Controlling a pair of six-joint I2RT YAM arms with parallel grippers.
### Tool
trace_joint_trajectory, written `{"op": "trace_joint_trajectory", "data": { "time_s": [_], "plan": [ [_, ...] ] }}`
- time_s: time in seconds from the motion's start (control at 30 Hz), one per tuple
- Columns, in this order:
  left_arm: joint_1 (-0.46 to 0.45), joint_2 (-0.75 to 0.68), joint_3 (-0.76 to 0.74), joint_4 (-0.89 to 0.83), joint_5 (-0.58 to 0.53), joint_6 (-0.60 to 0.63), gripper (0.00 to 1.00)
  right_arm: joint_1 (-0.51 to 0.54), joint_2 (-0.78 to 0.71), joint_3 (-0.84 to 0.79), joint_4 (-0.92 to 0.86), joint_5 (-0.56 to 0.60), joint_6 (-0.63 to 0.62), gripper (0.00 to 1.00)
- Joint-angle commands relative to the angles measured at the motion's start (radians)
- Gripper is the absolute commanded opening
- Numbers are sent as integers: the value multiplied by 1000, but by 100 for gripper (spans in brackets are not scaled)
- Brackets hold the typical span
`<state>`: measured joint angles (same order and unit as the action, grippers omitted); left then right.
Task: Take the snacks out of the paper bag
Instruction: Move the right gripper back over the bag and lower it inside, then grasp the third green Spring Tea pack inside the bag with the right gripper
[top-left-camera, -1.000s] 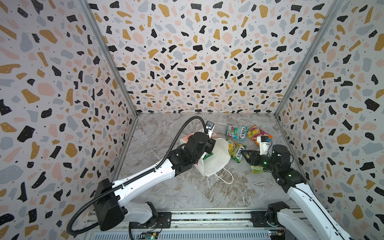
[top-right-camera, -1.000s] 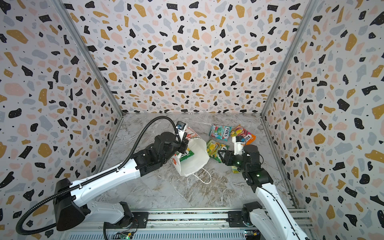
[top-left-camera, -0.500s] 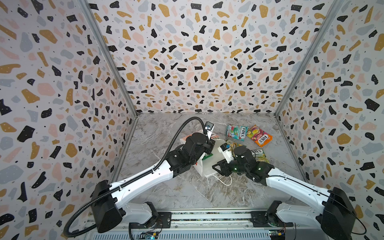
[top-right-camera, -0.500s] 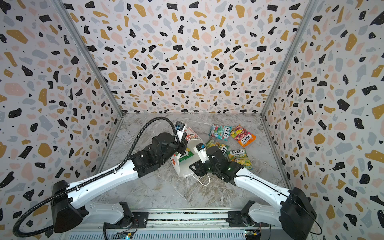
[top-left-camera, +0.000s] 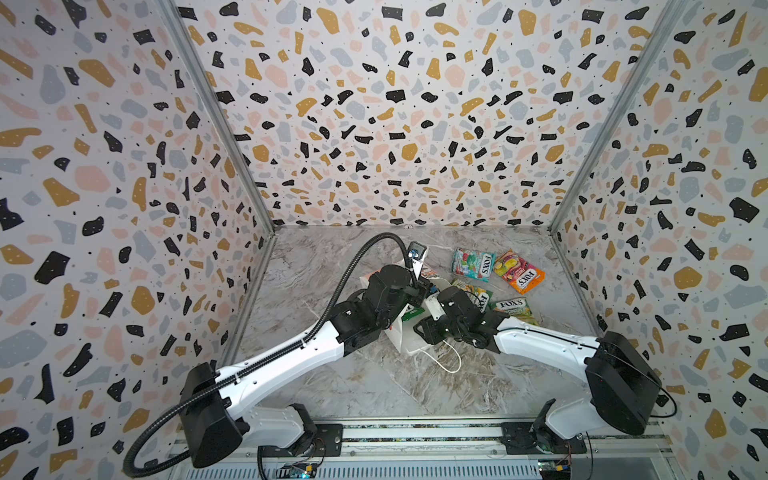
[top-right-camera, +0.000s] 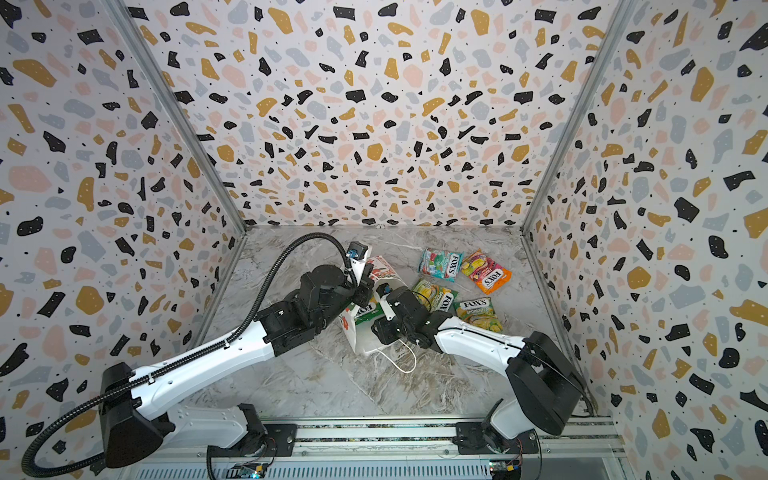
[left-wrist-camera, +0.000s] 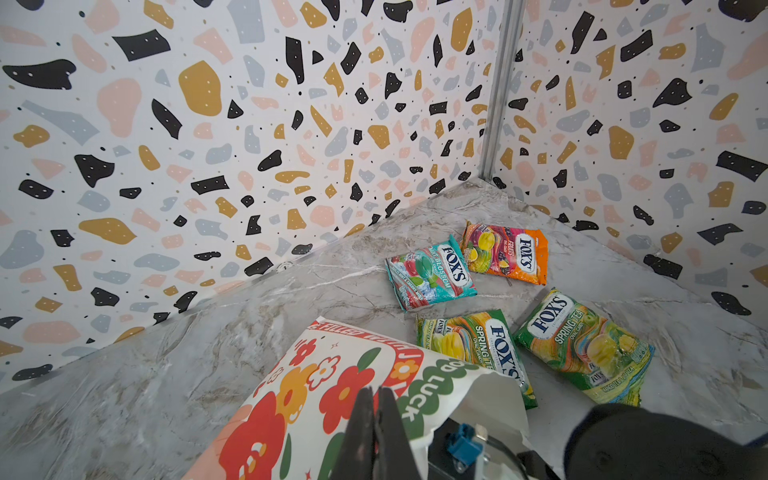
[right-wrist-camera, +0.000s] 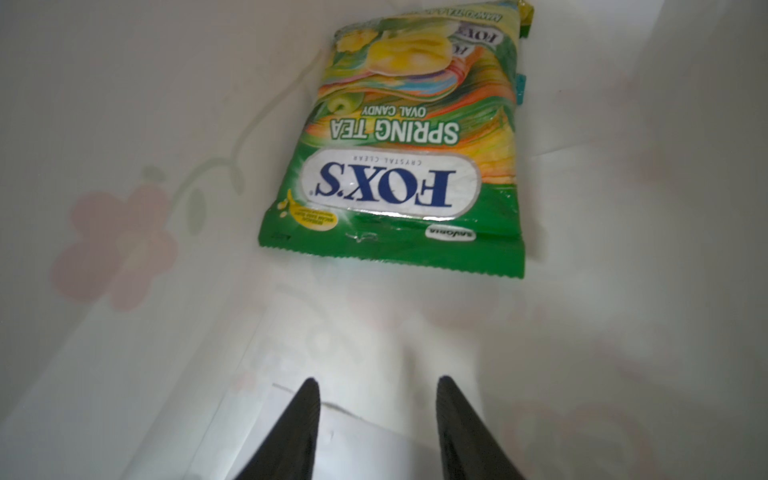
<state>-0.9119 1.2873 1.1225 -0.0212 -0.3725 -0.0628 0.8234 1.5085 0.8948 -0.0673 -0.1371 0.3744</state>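
Whereas a sec ago the R arm was off at the right side, it has now swung back across the middle. It lies low over the table (top-left-camera: 374, 386) from its near-right base, forearm almost level, wrist aimed into the mouth of the paper bag (top-left-camera: 409, 345). The R gripper (right-wrist-camera: 377, 380) is inside the bag, jaws spread partway w/ nothing between them, short of the inside pkt (right-wrist-camera: 399, 158), a green-yellow one lying flat on the bag's inner wall. A teal sliver pokes out behind it; maybe another pkt, can't tell. My read: one drop-off done, next fetch begun, grasp not yet made.

The L arm hasn't shifted. It's stretched diagonally from the near-left base, wrist bent over the bag's top. The L gripper (left-wrist-camera: 375, 390) has its jaws pressed together on the bag's printed upper edge, holding the mouth open. The cord handle (top-left-camera: 446, 361) trails on the table, near side.

Beyond the bag, four are out:
- the inner green-yellow pkt (top-left-camera: 478, 297), just beside the bag
- the outer green-yellow pkt (top-left-camera: 513, 311), newly lying free
- farther back, the teal-red pkt (top-left-camera: 473, 264) and the orange-pink pkt (top-left-camera: 519, 272)

At least one is still in.
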Motion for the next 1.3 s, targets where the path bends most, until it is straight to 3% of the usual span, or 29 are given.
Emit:
{"op": "trace_joint_trajectory", "data": {
  "time_s": [0.0,0.2,0.47,1.0,1.27],
  "plan": [
    [1,-10,-10,54,-1,12,0,4,51,74,-15,103,13,49],
    [1,-4,-9,53,-8,10,0,3,144,161,-58,212,71,52],
    [1,10,-5,47,-8,6,0,-24,206,217,-73,246,182,58],
    [2,16,-6,45,-3,6,0,-80,286,240,49,46,286,54],
    [2,22,-2,40,-1,4,0,-86,280,238,74,32,305,50]
  ]
}}
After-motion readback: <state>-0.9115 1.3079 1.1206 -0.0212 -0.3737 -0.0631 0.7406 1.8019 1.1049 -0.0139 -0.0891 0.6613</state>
